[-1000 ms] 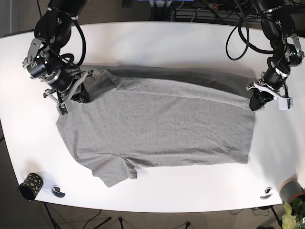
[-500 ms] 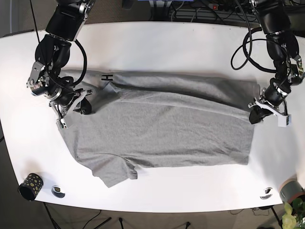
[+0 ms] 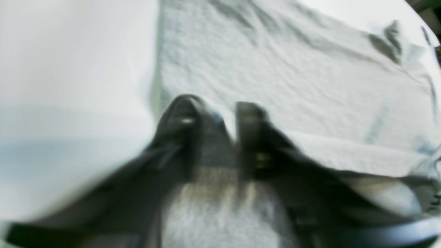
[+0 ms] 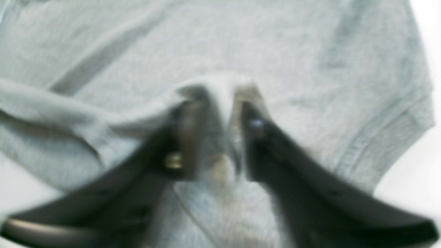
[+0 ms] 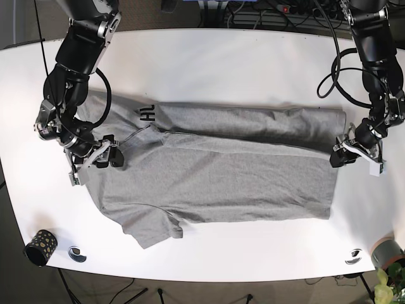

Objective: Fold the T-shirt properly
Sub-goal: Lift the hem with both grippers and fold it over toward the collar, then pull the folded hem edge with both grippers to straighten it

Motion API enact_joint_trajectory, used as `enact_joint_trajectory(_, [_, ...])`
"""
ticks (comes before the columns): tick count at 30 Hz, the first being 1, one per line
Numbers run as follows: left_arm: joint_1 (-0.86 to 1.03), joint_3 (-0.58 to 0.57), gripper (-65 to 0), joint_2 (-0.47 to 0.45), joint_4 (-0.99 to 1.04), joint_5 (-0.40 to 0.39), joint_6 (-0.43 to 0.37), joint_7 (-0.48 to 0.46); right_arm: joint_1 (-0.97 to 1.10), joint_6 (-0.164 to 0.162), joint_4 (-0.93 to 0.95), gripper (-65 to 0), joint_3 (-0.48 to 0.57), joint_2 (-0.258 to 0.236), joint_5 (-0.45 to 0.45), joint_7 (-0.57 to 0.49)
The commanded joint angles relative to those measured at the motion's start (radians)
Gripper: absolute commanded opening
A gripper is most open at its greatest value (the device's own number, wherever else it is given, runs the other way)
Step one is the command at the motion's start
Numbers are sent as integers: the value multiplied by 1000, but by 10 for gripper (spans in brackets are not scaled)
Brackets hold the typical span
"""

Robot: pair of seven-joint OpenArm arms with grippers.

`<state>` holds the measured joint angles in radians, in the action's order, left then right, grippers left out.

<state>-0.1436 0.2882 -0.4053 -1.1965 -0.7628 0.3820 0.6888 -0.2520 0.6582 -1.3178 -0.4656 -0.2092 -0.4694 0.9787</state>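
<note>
Both wrist views are badly blurred. The left end effector (image 3: 230, 119) and right end effector (image 4: 220, 113) show only as dark smears, their fingertips in view over the T-shirt (image 5: 215, 174) cloth. At the base view's bottom right edge, a plant (image 5: 387, 286) is cut off.

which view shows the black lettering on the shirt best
The base view: the black lettering sits on the T-shirt near the collar, clear of both arms. The left wrist and right wrist views show only blurred grey cloth between the opening jaws of each gripper, with no lettering readable.
</note>
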Motion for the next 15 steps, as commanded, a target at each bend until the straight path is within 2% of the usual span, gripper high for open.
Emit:
enact_joint_trajectory(1, [-32, -4, -161, -20, -13, 16, 7, -24, -34, 8, -18, -179, -2, -28, -24, -24])
enact_joint_trajectory(3, [-35, -5, -61, -20, -13, 53, 5, -24, -34, 8, -18, -90, -2, -46, -27, -22])
enact_joint_trajectory(4, [-35, -8, -40, -20, -15, 72, 7, -22, -33, 8, -22, -68, -2, -55, -32, -20])
enact_joint_trajectory(9, [-17, -10, -71, -22, -75, 141, 12, -16, 46, 8, -144, -60, -6, -98, -24, 6])
enact_joint_trajectory(15, [123, -5, -76, -16, -214, 256, 44, -57, 202, 7, -291, -60, -18, -149, -24, 7])
